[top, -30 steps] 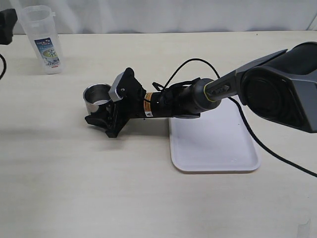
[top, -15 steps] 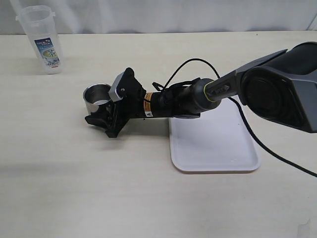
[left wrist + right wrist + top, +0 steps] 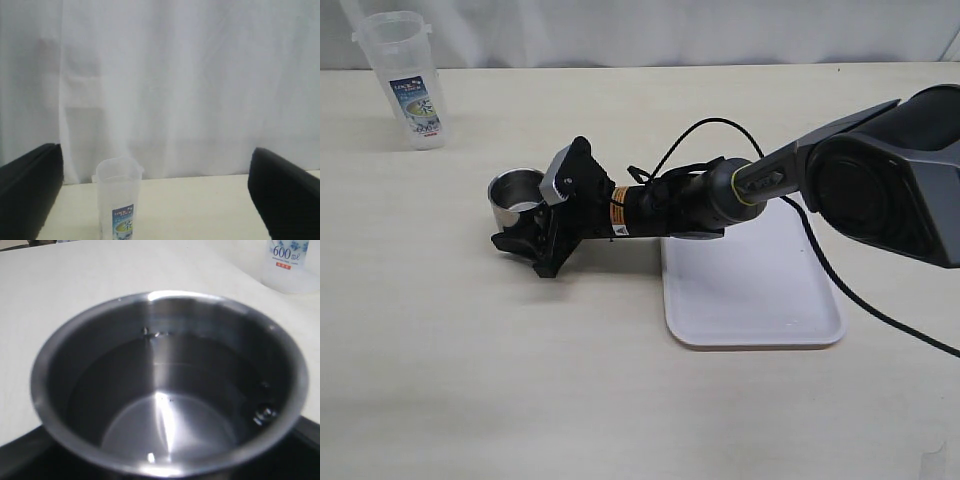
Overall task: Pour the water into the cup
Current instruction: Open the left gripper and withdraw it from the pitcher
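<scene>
- One cup [image 3: 508, 208], short brushed steel, stands upright on the table [image 3: 520, 390]. The bottle [image 3: 408, 85] is well apart at approx 10–11 o'clock of it, and the white tray [image 3: 770, 300] lies at approx 4 o'clock.
- Reaching over from the tray side, the right gripper [image 3: 525, 238] has its jaws against the cup wall on both sides, low down. That reads as a hold; the cup isn't lifted.
- Looking straight into the cup, clear water [image 3: 170, 390] sits inside w/ a few bubbles at the wall, so the pour looks done or nearly done to me.
- Handling, my guess: the steel is stiff and won't dent or crack. The smooth wall is slippery tho, and an open top w/ water spills at any tilt or jerk.
- Best take is mid-wall on opposite sides, kept level, moved slowly.
- As for the bottle, it's thin clear plastic, prob. light and a bit squashy. Grab the labelled body, not the lid. Can't tell its water level.
- Over at the left gripper [image 3: 155, 195], jaws are wide and empty. The bottle is ahead btwn them but apart.
- Vs. a sec ago: a dark part, likely the left gripper, showed at approx 9 o'clock of the bottle and is now gone from the room view.
- Cup, bottle, tray and right gripper show no change.
</scene>
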`<state>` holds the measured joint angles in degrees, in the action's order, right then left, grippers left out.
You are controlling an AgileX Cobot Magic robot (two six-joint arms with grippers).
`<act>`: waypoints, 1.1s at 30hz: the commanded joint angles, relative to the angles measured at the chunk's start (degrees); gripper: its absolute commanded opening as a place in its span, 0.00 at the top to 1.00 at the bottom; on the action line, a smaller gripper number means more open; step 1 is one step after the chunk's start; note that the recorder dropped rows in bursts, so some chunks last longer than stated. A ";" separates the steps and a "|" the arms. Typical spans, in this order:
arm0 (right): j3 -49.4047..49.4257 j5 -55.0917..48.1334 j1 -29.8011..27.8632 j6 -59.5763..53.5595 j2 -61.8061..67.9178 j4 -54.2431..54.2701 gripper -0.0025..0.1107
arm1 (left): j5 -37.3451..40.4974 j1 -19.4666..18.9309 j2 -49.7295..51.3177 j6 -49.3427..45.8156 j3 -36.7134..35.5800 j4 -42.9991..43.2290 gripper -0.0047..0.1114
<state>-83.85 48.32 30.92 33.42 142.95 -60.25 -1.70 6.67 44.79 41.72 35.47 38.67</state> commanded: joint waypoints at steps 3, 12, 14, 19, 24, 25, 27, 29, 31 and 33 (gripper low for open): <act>-0.02 -0.95 -0.11 0.42 0.17 -0.40 0.94 | 5.66 3.35 -8.28 0.48 -0.04 -1.05 0.16; -0.02 -0.95 -0.11 0.42 0.17 -0.40 0.94 | 11.30 3.35 -18.97 0.48 -0.04 -6.25 0.16; -0.02 -0.95 -0.11 0.42 0.17 -0.40 0.94 | 14.03 3.35 -22.35 0.34 -0.04 -6.25 0.16; -0.02 -0.95 -0.11 0.42 0.17 -0.40 0.94 | 21.41 3.35 -29.29 0.34 -0.04 -8.24 0.16; -0.02 -0.95 -0.11 0.42 0.17 -0.40 0.94 | 23.20 3.35 -30.05 0.34 -0.04 -12.13 0.16; -0.02 -0.95 -0.11 0.42 0.17 -0.40 0.94 | 23.20 3.35 -30.05 0.34 -0.04 -12.13 0.16; -0.02 -0.95 -0.11 0.42 0.17 -0.40 0.94 | 23.20 3.35 -30.05 0.34 -0.04 -12.13 0.16; -0.02 -0.95 -0.11 0.42 0.17 -0.40 0.94 | 23.20 3.35 -30.05 0.34 -0.04 -12.13 0.16; -0.02 -0.95 -0.11 0.42 0.17 -0.40 0.94 | 23.20 3.35 -30.05 0.34 -0.04 -12.13 0.16; -0.02 -0.95 -0.11 0.42 0.17 -0.40 0.94 | 23.20 3.35 -30.05 0.34 -0.04 -12.13 0.16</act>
<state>-83.85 48.32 30.92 33.42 142.95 -60.25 21.60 9.53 14.88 41.92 35.47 26.91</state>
